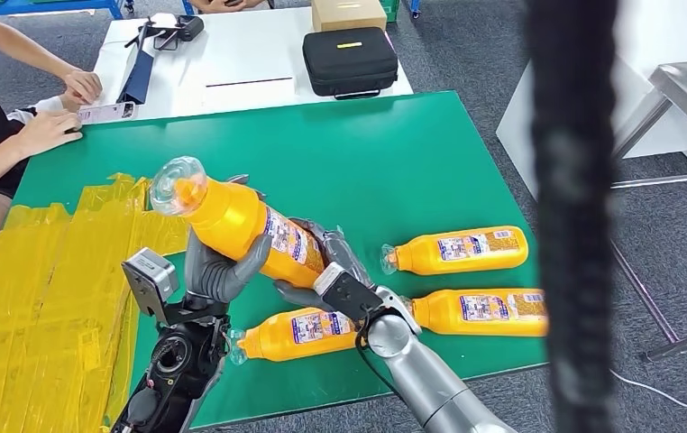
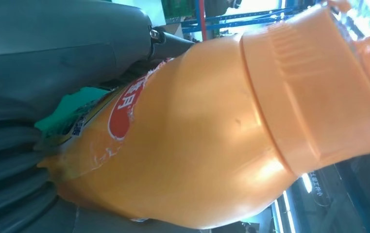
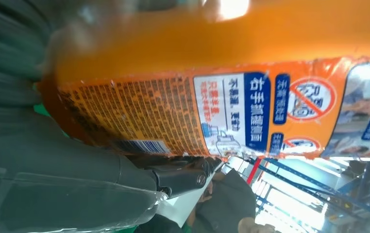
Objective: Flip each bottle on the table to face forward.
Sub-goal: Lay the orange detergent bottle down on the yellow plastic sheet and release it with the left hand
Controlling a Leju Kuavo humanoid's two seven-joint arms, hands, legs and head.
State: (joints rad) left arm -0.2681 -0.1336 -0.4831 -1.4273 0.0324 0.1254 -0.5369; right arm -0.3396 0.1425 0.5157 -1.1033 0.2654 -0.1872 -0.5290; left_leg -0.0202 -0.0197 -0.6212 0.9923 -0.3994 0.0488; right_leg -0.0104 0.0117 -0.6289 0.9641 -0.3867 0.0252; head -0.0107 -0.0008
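An orange bottle (image 1: pixel 241 225) with a clear cap is lifted above the green table (image 1: pixel 394 153), tilted, cap toward the back left. My left hand (image 1: pixel 218 271) grips its body from below; my right hand (image 1: pixel 326 266) holds its base end. Up close, the left wrist view has the bottle's smooth orange shoulder (image 2: pixel 197 145) against my left hand (image 2: pixel 52 68). Its printed back label (image 3: pixel 222 116) lies against my right hand (image 3: pixel 61 179) in the right wrist view. Three more orange bottles lie on their sides: one (image 1: pixel 299 332) below my hands, two at the right (image 1: pixel 462 250) (image 1: pixel 480 311).
Yellow sheets (image 1: pixel 42 298) cover the table's left part. A person's hands (image 1: pixel 56 126) rest at the far left corner near a phone (image 1: pixel 105 112). A white table behind holds a black case (image 1: pixel 349 60) and a box. A dark blurred post (image 1: pixel 574 216) crosses the right.
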